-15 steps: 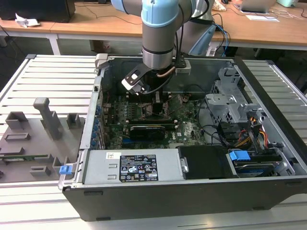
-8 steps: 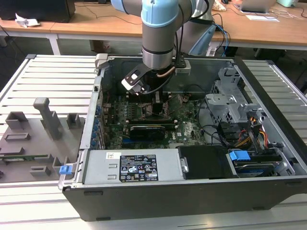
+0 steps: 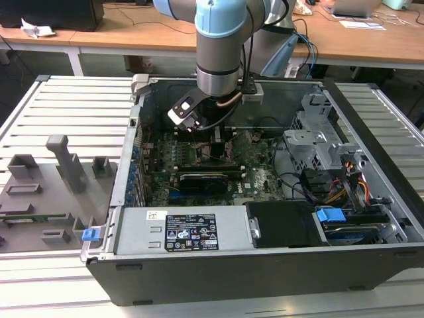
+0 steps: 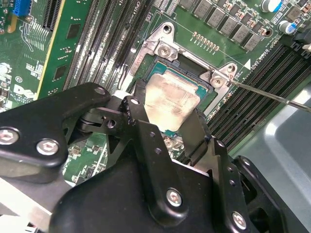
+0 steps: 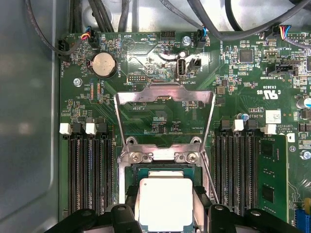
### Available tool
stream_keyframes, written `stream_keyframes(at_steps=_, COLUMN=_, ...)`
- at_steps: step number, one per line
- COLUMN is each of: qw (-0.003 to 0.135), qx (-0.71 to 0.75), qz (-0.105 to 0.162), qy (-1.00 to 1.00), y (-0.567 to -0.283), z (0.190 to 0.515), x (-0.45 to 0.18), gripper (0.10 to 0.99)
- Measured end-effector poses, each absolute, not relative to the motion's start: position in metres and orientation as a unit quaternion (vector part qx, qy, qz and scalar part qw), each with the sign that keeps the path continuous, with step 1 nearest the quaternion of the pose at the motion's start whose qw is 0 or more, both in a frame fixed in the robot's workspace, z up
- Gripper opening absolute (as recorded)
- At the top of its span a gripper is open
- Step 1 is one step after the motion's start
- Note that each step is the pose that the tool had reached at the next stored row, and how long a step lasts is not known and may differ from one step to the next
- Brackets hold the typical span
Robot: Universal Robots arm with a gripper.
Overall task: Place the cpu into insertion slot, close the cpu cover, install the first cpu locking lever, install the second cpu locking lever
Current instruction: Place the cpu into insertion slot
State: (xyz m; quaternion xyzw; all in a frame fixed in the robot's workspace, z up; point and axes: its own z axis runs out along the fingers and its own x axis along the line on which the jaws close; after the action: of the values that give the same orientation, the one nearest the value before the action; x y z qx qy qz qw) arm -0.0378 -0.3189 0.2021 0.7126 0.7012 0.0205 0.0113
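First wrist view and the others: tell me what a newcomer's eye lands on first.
The silvery cpu stands out, gripped between the black fingers of the end effector right at the insertion slot on the green motherboard. Just past the slot, the cpu cover lies swung open over the board. In the exterior view, the pale blue arm reaches down into the open computer case.

Single arm (image 3: 222,40), exterior view: last links hang vertical, wrist pointing straight down. Gripper (image 4: 167,114), second wrist view: two black fingers (image 4: 146,131) set against opposite edges of the cpu (image 4: 171,97), clamping it between them.
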Motion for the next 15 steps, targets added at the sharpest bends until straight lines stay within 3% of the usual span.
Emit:
stream_keyframes(at_steps=1, qw=0.011, qx=0.713, qz=0.020, qy=0.701, y=-0.3189, z=0.2021, x=-0.0378, gripper=0.604)
stream_keyframes(at_steps=15, qw=0.011, qx=0.713, qz=0.021, qy=0.701, y=-0.3166, z=0.2007, x=-0.0357, gripper=0.604)
